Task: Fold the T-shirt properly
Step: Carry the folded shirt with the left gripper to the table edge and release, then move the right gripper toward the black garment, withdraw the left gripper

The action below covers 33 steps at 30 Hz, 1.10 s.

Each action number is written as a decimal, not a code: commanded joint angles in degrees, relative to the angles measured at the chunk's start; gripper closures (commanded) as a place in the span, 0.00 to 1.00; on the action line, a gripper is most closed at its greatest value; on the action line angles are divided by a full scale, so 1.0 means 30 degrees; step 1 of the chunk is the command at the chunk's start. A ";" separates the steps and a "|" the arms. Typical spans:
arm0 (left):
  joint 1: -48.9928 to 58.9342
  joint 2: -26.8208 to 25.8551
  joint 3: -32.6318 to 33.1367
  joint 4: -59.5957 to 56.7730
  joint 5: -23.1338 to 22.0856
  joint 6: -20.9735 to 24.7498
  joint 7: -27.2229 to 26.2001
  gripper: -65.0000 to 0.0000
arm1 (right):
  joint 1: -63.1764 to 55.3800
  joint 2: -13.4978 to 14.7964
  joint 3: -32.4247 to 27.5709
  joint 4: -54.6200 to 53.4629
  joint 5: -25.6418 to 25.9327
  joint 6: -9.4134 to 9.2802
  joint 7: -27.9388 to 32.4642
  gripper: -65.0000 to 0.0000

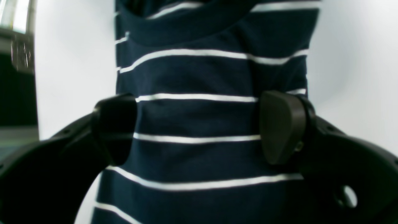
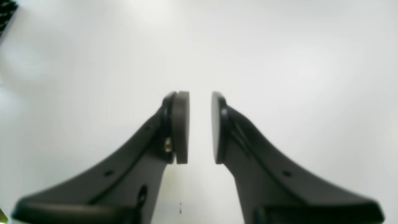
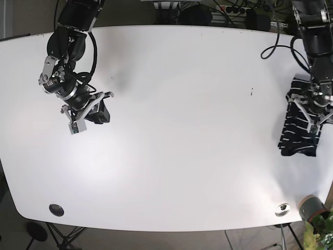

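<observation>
The folded shirt [image 3: 298,119] is seen at the table's [image 3: 182,130] right edge. The left gripper [image 1: 197,127] is spread wide above it, released. The right gripper [image 2: 200,127] is held slightly parted, empty, far away.

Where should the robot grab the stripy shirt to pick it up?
Probably the folded T-shirt by its two long side edges, coming straight down. It lies as a narrow flat bundle, and the left gripper is open astride it, fingers near both edges.

The folded T-shirt [image 3: 298,119] lies on the table [image 3: 177,125] directly beneath the left gripper [image 3: 314,115], well apart from the right gripper [image 3: 99,110].
</observation>
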 commanded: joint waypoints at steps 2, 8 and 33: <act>0.0177 -0.1242 -0.0937 -0.2050 0.1132 -0.0470 0.0577 0.13 | 0.0275 0.0127 0.0046 0.0415 0.0437 0.0072 0.0449 0.83; 0.0236 -0.2619 -0.1552 -0.3809 0.1132 -0.0938 -0.0449 0.13 | 0.0246 0.0186 0.0046 0.0415 0.0437 0.0101 0.0449 0.83; 0.1291 -0.1066 -0.4717 0.2287 0.1132 -0.2785 -0.0624 0.13 | 0.0158 0.0772 -0.0071 0.1030 0.0261 0.0101 0.0566 0.83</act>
